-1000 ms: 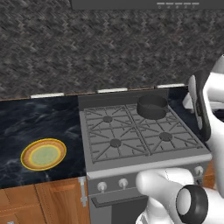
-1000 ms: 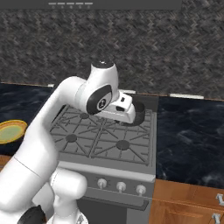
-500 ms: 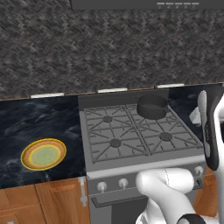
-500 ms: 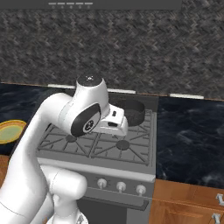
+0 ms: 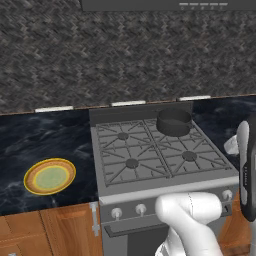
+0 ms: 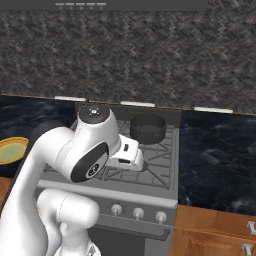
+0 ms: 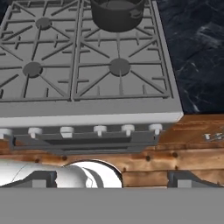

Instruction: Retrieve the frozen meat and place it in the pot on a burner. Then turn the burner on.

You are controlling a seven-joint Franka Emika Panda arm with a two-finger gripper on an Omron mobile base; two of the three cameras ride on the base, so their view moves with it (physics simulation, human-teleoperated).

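A dark herringbone-tiled backsplash (image 5: pixel 100 55) runs the whole width of the wall, with the underside of a range hood (image 5: pixel 170 5) at the top edge. Below it sits a grey gas stove (image 5: pixel 150 187) with a row of round knobs (image 7: pixel 99 130) along its front panel. Black marbled countertop (image 5: pixel 45 137) stretches away on both sides. Under the counter are warm wooden cabinets (image 6: pixel 210 235) with metal handles (image 5: pixel 94 219). The light is even and soft.

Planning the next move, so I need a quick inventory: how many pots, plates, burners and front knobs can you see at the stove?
Pot: 1
Plate: 1
Burners: 4, the back right one under the pot
Front knobs: 6
Total: 12
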